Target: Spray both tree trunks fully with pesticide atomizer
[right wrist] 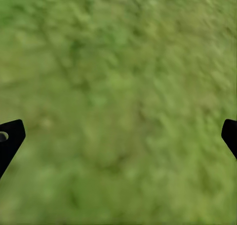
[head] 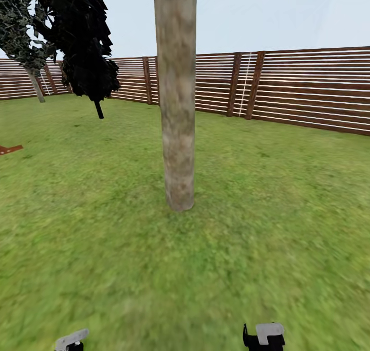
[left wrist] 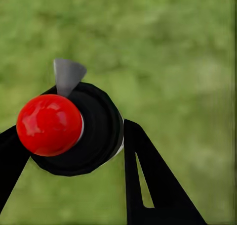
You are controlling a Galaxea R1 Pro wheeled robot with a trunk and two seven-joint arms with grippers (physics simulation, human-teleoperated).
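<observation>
Straight ahead in the head view stands one thick mottled tree trunk (head: pixel 177 99), rooted in the grass (head: pixel 103 248) at middle distance, with the slatted fence (head: pixel 308 89) far behind it. So the pickup step looks done: the left wrist view shows the pesticide atomizer (left wrist: pixel 74 131), a black body with a red ball cap and a grey nozzle, pinched between the left gripper (left wrist: pixel 69 151) fingers (left wrist: pixel 153 185), hanging over the lawn. The right gripper (right wrist: pixel 118 136) has its fingers spread wide with nothing but grass between them.

My read is we're at the approach-and-aim stage for the first trunk. No white mist is showing on the bark yet, so spraying hasn't started as far as I can tell. The next move probably calls for raising the left arm, pointing the nozzle at the trunk and closing in a bit.

Count: one grey-tan trunk close up, one dark cypress-like tree (head: pixel 85 42) far left, another leafy tree (head: pixel 20 32) at the far left edge with a thin pale trunk, and one atomizer. Can't tell whether that far one is the second target.
</observation>
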